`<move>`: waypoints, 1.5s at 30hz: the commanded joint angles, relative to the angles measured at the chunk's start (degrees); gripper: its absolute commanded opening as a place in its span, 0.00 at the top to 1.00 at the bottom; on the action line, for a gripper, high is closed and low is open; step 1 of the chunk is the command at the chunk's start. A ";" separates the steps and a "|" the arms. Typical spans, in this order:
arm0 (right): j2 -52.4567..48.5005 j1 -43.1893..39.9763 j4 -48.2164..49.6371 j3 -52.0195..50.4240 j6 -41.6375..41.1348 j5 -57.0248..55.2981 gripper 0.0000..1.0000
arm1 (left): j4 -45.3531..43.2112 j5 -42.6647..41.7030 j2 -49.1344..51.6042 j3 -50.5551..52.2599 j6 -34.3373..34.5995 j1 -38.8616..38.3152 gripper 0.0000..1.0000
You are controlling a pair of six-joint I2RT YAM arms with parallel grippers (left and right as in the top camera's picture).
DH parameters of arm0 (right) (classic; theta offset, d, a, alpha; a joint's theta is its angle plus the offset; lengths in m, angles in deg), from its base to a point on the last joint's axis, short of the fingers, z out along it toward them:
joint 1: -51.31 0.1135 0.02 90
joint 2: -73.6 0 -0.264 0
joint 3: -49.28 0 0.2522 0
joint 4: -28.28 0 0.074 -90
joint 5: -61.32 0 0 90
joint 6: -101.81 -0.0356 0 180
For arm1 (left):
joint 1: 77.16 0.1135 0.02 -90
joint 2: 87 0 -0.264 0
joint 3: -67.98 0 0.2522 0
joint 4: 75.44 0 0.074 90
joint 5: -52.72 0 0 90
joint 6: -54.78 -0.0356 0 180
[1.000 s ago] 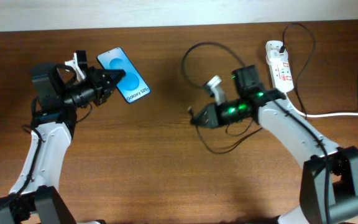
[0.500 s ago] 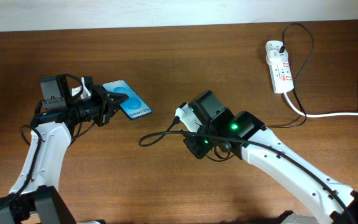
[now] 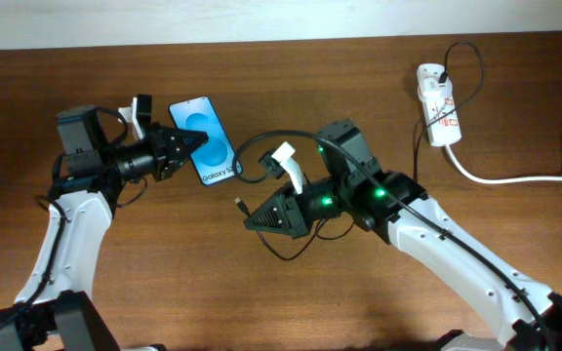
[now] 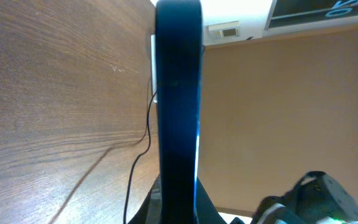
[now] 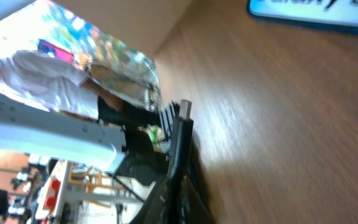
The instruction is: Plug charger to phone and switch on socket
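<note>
Half a second back my right arm sat hunched mid-frame with the cable trailing left. It then swung round, and the right gripper (image 3: 254, 220) pointed toward the left of the frame, clamped tight on the charger (image 3: 239, 203). Its plug tip (image 5: 184, 109) stuck out ahead of the fingers. In the same half second the phone (image 3: 215, 156) turned a little more upright in the frame. The left gripper (image 3: 191, 143) was closed on it, holding it off the table (image 3: 164, 273), and the left wrist view showed it edge-on.

So plug and phone were now lined up near each other, the tip just below the phone's lower end but not touching. I judged that the approach was done and only the insertion was left. I couldn't make out the phone's port from any view, so alignment was my worry.

The socket (image 3: 439, 117) lay well apart in the upper right, untouched, its white cord (image 3: 515, 178) running off the right edge. I couldn't tell whether its switches were on.

There were no containers on the table. The nearest thing was the socket itself, where the black cable's far end seemed to be seated at the top.
</note>
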 commanded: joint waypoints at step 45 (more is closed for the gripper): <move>-15.10 -5.70 41.55 -3.65 -28.35 11.67 0.96 | -14.27 2.82 -0.37 -0.79 16.13 -3.37 1.00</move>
